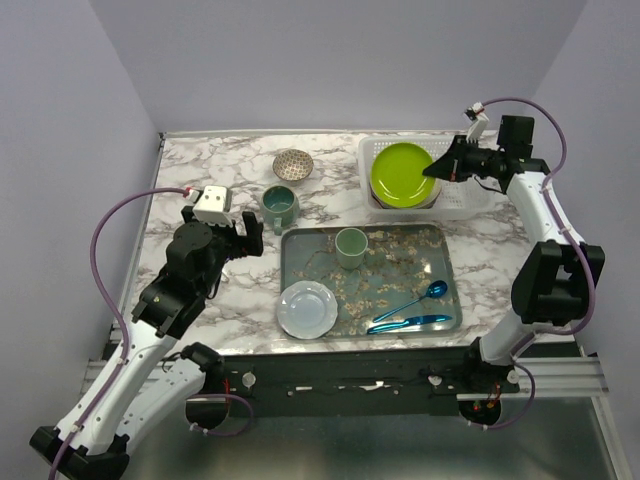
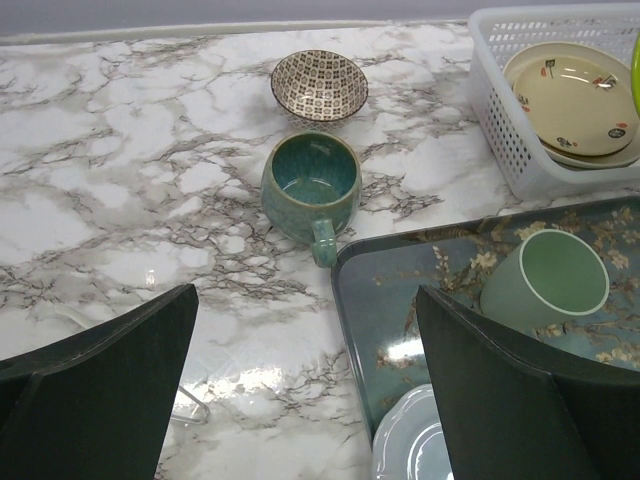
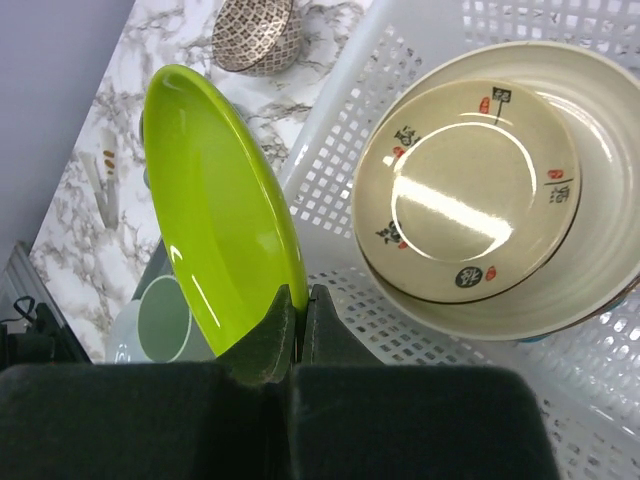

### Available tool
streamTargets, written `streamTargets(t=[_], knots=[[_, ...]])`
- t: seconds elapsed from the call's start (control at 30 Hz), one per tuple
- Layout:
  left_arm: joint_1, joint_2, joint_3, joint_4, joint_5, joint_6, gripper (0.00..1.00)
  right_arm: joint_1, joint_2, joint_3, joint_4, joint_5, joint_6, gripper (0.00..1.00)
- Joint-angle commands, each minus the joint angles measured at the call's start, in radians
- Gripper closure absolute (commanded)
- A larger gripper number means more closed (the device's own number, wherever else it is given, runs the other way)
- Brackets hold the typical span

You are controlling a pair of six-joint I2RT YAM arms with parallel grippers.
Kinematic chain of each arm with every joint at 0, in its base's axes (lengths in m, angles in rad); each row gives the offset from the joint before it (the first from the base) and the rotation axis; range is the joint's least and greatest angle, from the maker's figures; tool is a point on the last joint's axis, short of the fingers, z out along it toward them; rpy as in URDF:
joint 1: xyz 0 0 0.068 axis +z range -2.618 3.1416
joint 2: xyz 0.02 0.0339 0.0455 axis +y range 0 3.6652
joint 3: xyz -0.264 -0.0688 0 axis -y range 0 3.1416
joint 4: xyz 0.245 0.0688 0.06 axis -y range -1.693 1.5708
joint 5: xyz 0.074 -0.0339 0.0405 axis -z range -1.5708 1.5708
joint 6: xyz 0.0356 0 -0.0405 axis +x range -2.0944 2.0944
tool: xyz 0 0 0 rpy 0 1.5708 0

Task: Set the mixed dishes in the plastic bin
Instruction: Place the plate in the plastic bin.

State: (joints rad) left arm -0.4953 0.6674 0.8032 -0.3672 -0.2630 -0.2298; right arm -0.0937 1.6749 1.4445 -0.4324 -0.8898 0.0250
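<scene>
From above, the right gripper (image 1: 441, 168) holds the lime green plate (image 1: 400, 175) over the white plastic bin (image 1: 466, 208), which sits far right on the marble table (image 1: 200, 170) between pale lavender walls (image 1: 300, 60). In the left wrist view, the left gripper (image 2: 305, 295) is spread wide and empty, facing the dark teal mug (image 2: 308, 185) and the patterned bowl (image 2: 319, 85) beside the grey tray (image 2: 370, 290). In the right wrist view the jaws pinch the plate's rim with the plate steeply tilted above the cream plates (image 3: 465, 190), so I judge it should be levelled and lowered clear of the lattice wall before release.
</scene>
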Motion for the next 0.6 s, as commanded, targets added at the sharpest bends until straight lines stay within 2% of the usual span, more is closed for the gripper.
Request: streamTargets(t=[0.0,0.57], knots=[[0.027,-0.008,-0.012,0.013,0.062,-0.002,0.01,-0.005,0.081,0.108,-0.060,0.046,-0.004,0.98],[0.072,0.003,-0.016,0.020,0.091,-0.009,0.01,0.006,0.331,0.381,-0.120,0.167,0.013,0.96]])
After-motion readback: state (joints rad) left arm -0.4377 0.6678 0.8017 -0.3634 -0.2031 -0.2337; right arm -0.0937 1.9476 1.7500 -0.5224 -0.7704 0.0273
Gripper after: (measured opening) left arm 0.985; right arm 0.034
